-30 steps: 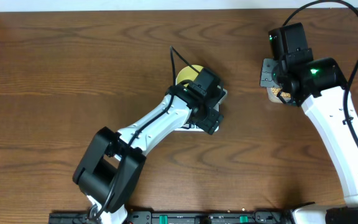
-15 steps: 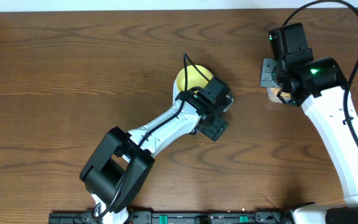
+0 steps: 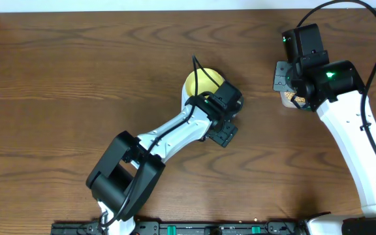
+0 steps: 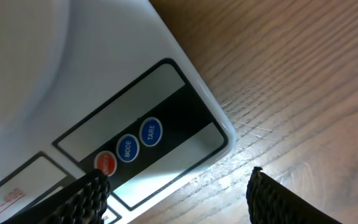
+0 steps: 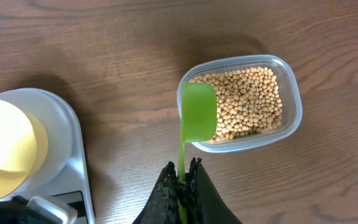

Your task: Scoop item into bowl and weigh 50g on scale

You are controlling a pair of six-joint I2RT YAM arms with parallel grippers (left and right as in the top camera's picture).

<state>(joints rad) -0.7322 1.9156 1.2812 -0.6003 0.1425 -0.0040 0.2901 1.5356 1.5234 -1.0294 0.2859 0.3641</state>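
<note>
Right wrist view: right pincer (image 5: 180, 186) is gripping a smooth green spoon (image 5: 197, 112) over round beans (image 5: 247, 99) in a clear tub (image 5: 293, 121); cream bowl (image 5: 5, 143) is sitting on the white scale (image 5: 70, 134), left pincer (image 4: 179, 196) hanging open above its buttons (image 4: 129, 146).

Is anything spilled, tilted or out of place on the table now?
Nothing stands out. No beans lie on the table; those visible are inside the clear tub. The bowl sits on the scale, and the right end effector holds the green spoon over the tub.
</note>
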